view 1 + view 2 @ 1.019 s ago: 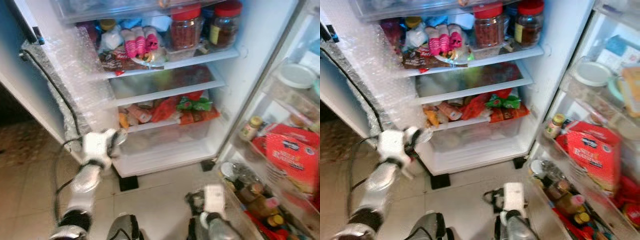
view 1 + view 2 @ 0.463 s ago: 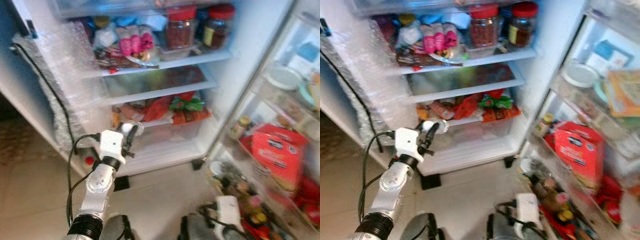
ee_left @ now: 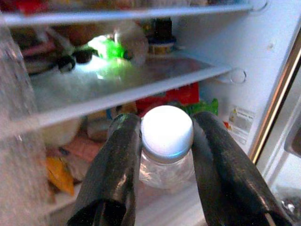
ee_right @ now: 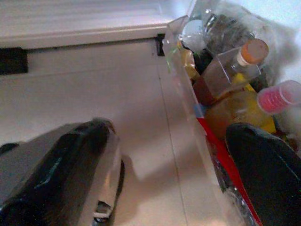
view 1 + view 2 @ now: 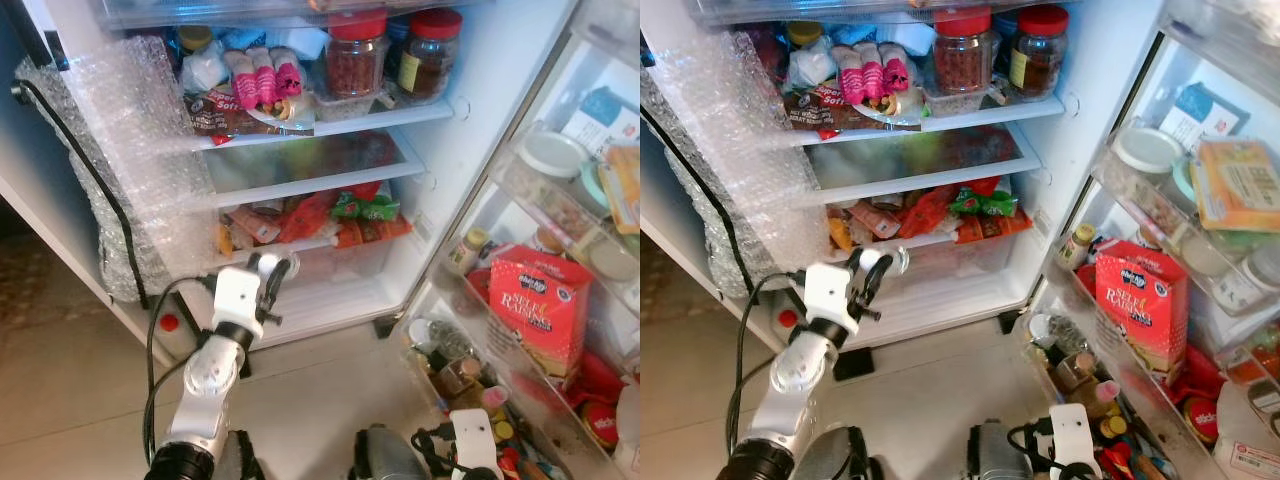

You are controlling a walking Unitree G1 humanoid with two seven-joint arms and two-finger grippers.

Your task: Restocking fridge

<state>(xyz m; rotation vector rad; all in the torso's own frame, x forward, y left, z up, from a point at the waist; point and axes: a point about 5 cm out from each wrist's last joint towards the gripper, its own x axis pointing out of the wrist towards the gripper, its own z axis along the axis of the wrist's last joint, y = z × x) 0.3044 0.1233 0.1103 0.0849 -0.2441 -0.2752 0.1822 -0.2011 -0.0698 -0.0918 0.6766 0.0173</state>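
The fridge (image 5: 440, 190) stands open before me, its shelves packed with jars, packets and vegetables. My left gripper (image 5: 272, 272) is raised in front of the lower crisper drawer (image 5: 330, 265), shut on a small clear bottle (image 3: 167, 160) with a white cap (image 3: 167, 130). The two black fingers (image 3: 115, 165) squeeze the bottle's neck from both sides. A glass shelf (image 5: 300, 165) with items at its back lies above the gripper. My right gripper (image 4: 164, 160) hangs low by the door's bottom rack, open and holding nothing.
The open door (image 5: 560, 300) on the right carries a red flour pack (image 5: 540, 305), jars and bottles (image 4: 235, 70). Bubble wrap (image 5: 130, 150) and a black cable (image 5: 100, 180) hang at the fridge's left edge. Beige tiled floor (image 5: 60, 370) lies in front.
The left arm has lifted and moved the bottle rightward toward the drawer front. The head view has steadied and shifted slightly. The right gripper stays low.
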